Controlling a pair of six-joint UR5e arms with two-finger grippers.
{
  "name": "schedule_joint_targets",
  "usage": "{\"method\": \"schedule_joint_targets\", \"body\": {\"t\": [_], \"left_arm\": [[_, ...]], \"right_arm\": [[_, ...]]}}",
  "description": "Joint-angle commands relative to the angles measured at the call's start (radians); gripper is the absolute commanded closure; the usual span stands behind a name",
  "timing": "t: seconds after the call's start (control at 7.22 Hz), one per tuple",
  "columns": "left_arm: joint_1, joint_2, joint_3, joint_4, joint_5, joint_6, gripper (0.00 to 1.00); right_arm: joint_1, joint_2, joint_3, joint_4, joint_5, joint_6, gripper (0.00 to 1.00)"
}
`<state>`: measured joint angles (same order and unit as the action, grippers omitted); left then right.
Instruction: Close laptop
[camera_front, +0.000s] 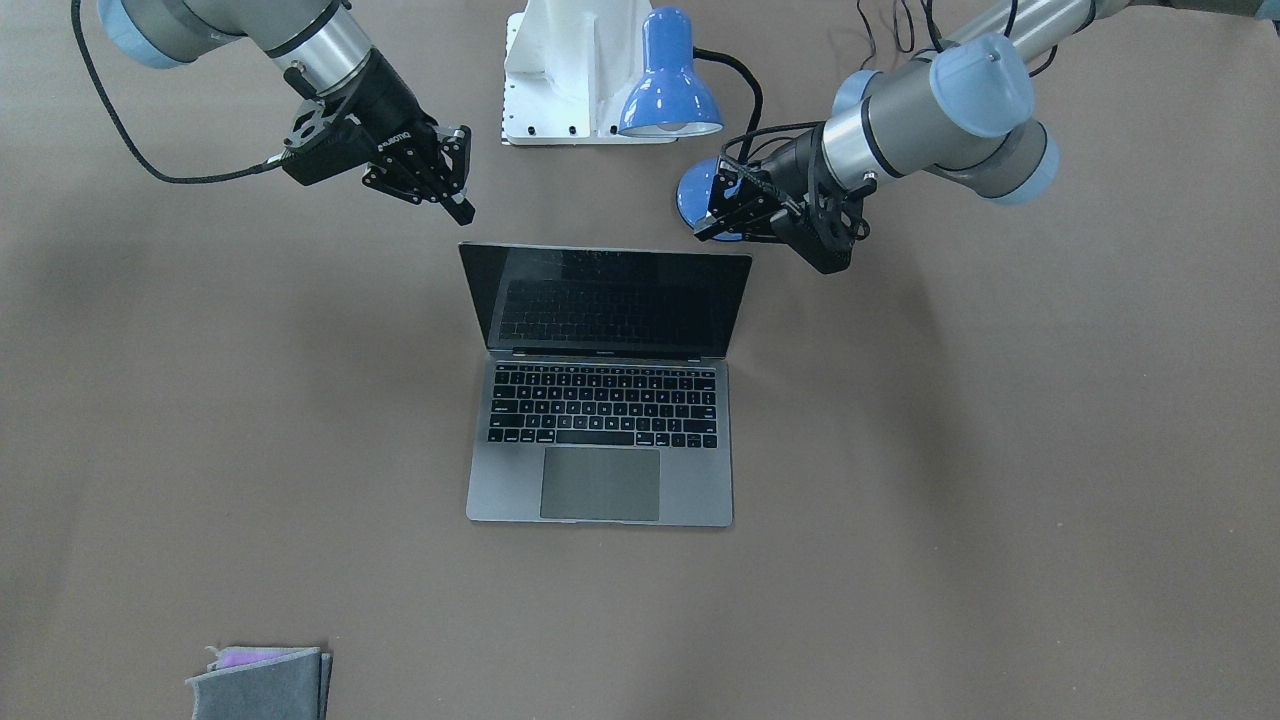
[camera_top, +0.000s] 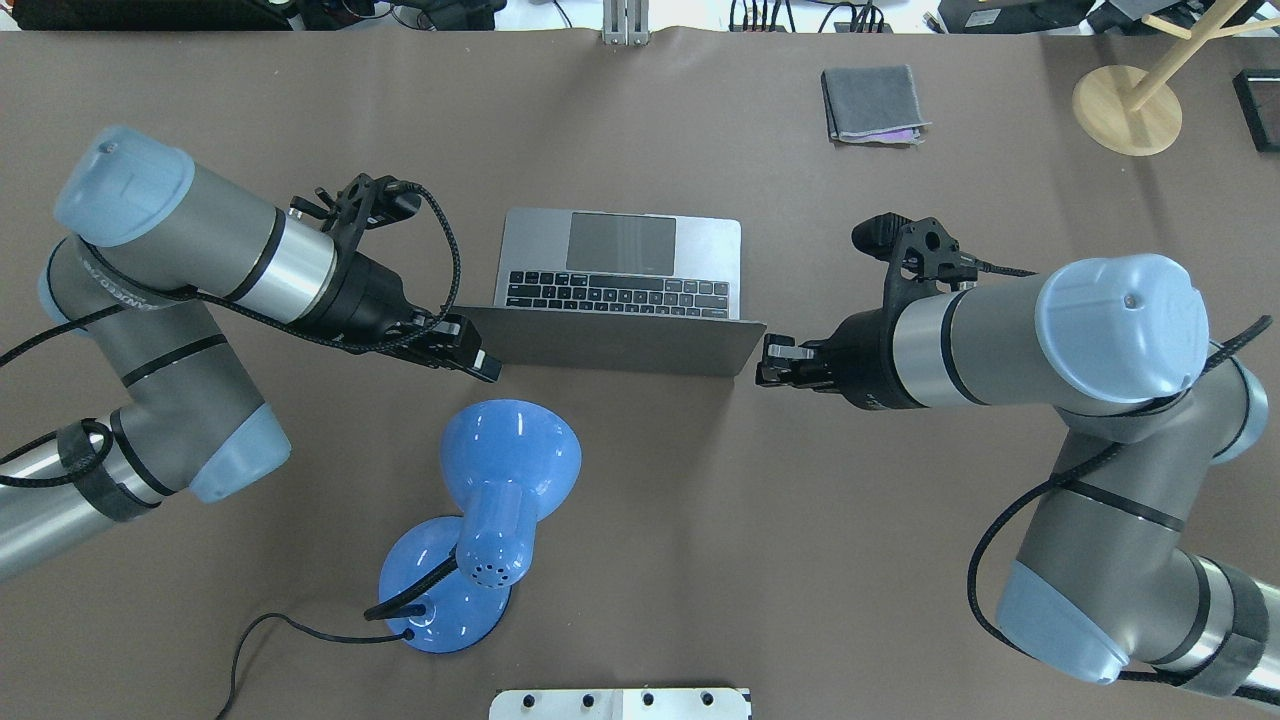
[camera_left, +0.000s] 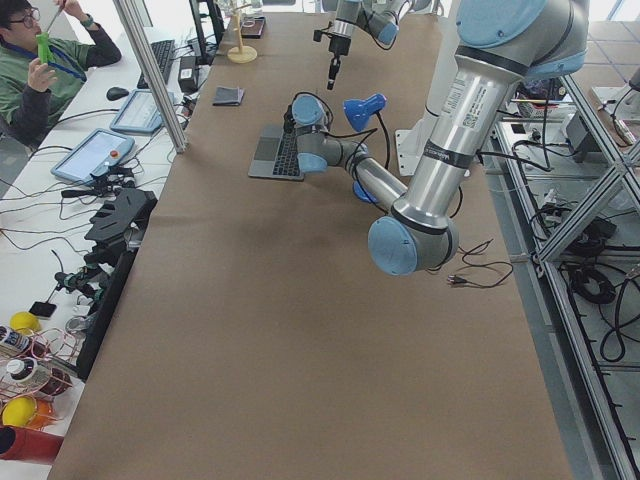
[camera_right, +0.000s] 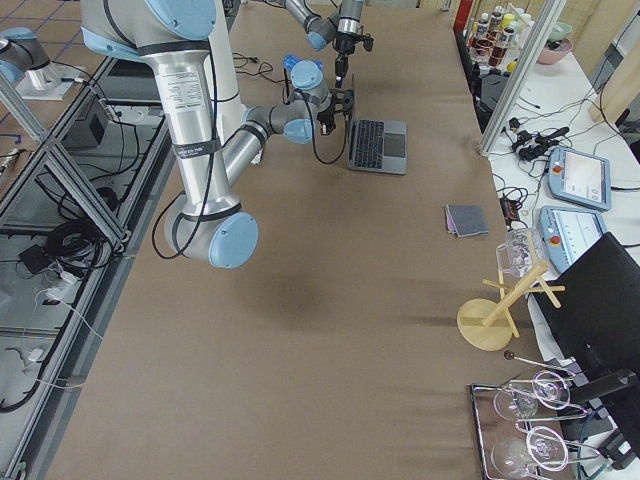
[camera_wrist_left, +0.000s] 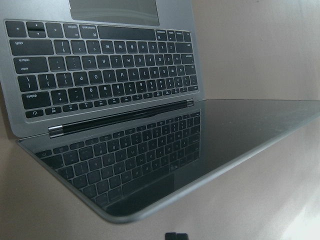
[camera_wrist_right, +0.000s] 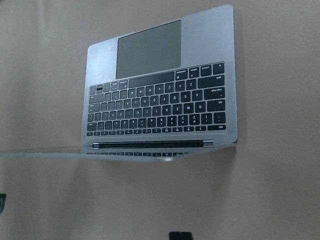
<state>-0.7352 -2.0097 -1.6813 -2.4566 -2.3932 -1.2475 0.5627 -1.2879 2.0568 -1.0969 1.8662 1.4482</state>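
The grey-silver laptop stands open in the middle of the table, its black screen tilted back toward the robot. Its lid back shows in the overhead view. My left gripper is shut and empty, just beside the lid's top corner on the robot's left; it also shows in the front view. My right gripper is shut and empty, close beside the lid's other top corner, and shows in the front view. Both wrist views look down on the keyboard.
A blue desk lamp stands behind the lid near the left gripper, with its cord on the table. A folded grey cloth and a wooden stand lie at the far right. The white robot base is behind the lamp.
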Motion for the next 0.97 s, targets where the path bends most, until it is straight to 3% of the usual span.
{"method": "schedule_joint_targets", "body": {"t": [0.0,0.69,0.83], "left_arm": [[-0.051,-0.018,0.003,0.031,0.0,-0.001,1.0],[-0.105,-0.052,0.028,0.094,0.006,0.003,1.0],[-0.104,-0.069,0.05,0.094,0.05,0.005,1.0]], "right_arm": [[0.014,0.027,-0.024,-0.014,0.004,0.0,1.0],[0.028,0.062,-0.058,-0.014,0.004,0.0,1.0],[0.046,0.086,-0.09,-0.02,0.004,0.0,1.0]]}}
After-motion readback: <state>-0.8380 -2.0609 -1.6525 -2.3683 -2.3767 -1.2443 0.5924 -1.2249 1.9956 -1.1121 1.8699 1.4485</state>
